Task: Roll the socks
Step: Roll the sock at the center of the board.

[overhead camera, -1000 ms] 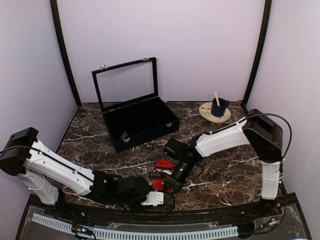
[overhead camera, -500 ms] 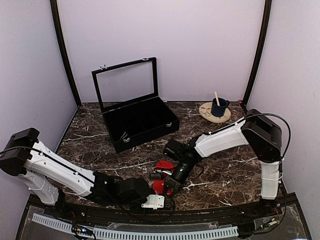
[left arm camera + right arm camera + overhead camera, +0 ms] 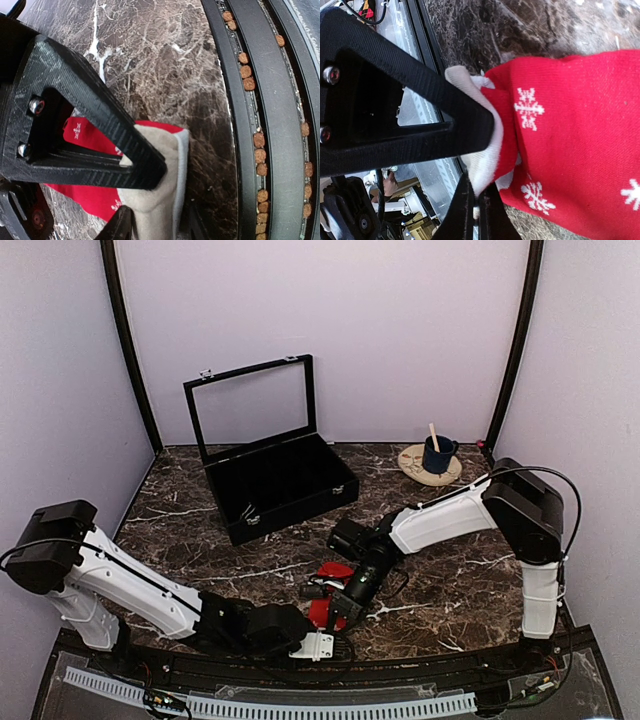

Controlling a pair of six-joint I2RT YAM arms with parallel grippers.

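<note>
The red socks (image 3: 333,571) with white snowflake marks lie bunched at the near middle of the marble table. Both grippers meet at the socks' white band (image 3: 160,200). My left gripper (image 3: 142,197) reaches in from the left along the table's near edge, jaws half closed around the thick folded band. My right gripper (image 3: 477,167) comes from the right and is shut, pinching a fold of the same white band (image 3: 487,150). The red body of the socks (image 3: 580,125) spreads to the right in the right wrist view. From above, the right gripper (image 3: 340,608) and left gripper (image 3: 322,638) hide the band.
An open black case (image 3: 280,490) with its lid up stands at the back left. A blue mug (image 3: 437,453) with a stick in it sits on a round wooden coaster (image 3: 415,468) at the back right. The black rail of the table's near edge (image 3: 260,125) runs close beside the socks.
My left arm has slid a little to the right along the near edge, its gripper closer under the socks. The right arm and the socks have barely moved.
</note>
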